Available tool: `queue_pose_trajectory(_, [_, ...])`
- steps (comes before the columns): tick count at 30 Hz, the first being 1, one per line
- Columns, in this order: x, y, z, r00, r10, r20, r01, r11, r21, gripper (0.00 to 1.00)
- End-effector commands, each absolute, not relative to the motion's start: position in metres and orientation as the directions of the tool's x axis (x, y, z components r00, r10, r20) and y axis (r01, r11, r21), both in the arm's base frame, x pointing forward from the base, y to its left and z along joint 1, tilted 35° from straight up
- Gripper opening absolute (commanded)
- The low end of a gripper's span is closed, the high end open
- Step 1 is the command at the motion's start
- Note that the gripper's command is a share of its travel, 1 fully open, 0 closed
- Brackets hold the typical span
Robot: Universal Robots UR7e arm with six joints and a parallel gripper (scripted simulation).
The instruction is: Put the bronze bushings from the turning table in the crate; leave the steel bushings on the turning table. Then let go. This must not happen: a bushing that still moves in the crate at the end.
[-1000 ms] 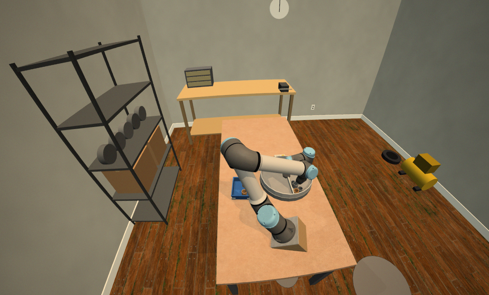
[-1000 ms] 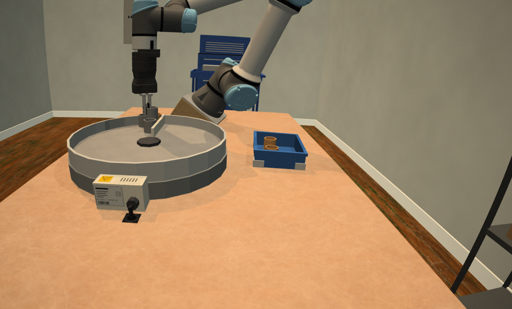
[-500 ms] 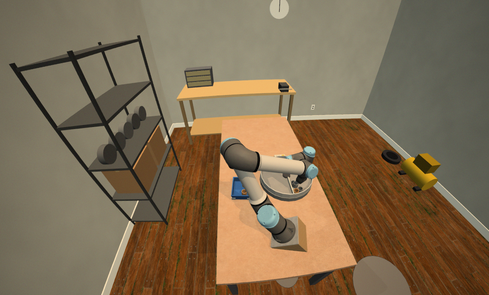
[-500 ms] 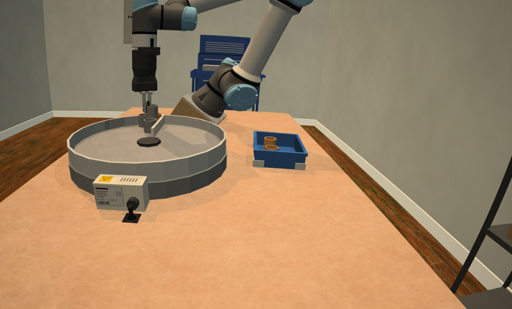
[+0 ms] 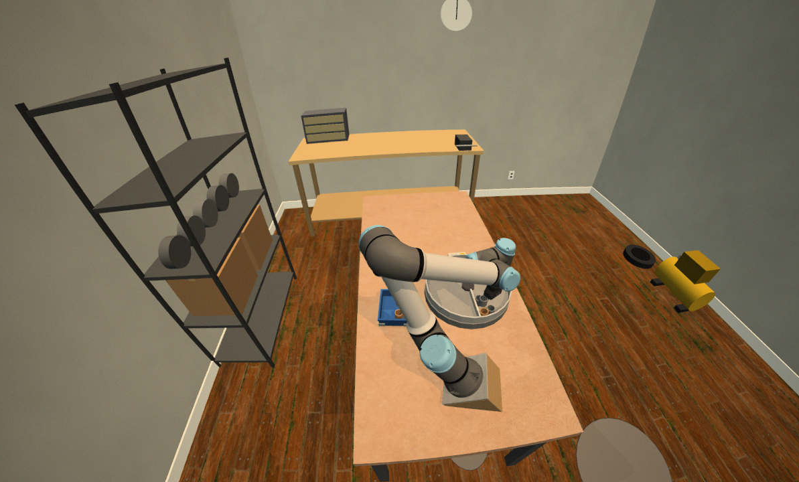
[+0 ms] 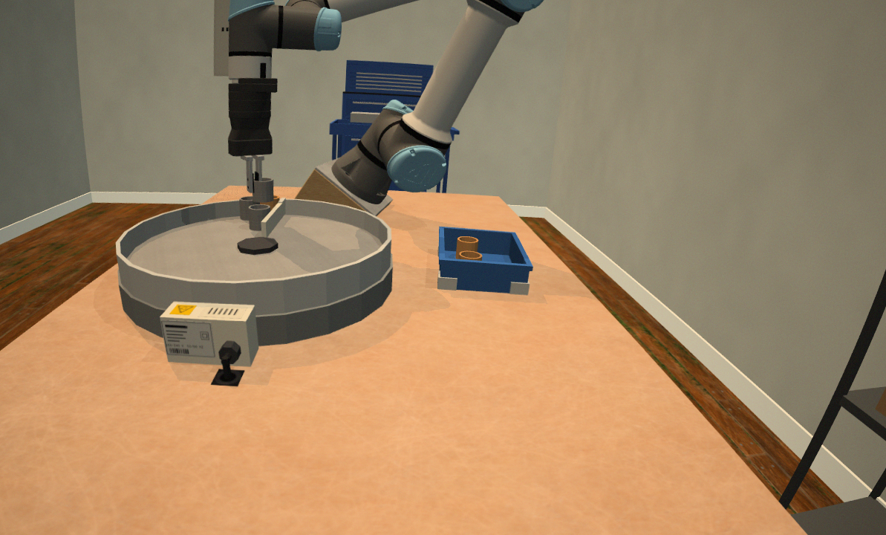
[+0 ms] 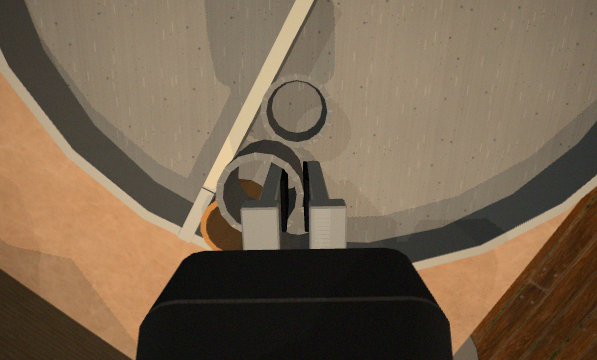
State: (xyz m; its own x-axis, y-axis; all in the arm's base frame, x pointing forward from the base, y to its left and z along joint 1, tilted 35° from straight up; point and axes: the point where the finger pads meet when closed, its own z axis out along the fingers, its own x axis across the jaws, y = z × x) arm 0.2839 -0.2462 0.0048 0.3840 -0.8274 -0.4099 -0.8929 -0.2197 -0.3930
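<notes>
Upright, steel bushing [image 7: 258,180] hangs clamped in tool [image 7: 294,200].

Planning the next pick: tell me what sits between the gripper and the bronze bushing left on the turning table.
A steel bushing does. The gripper is shut on its wall, and in the wrist view it hangs right over the bronze bushing, which sits by the divider near the rim.

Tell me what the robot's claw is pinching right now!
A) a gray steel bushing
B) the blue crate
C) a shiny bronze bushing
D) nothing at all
A: the gripper is shut on the wall of a gray steel bushing, lifted above the turning table; a bronze bushing sits underneath.
</notes>
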Motion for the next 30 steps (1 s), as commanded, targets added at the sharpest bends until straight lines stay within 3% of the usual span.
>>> queue_pose_trajectory(1, [0.283, -0.249, 0.009, 0.384, -0.828, -0.408, -0.893, -0.220, -0.393, 0.00])
queue_pose_trajectory(30, [0.278, -0.261, 0.027, 0.384, -0.828, -0.408, -0.893, -0.220, -0.393, 0.00])
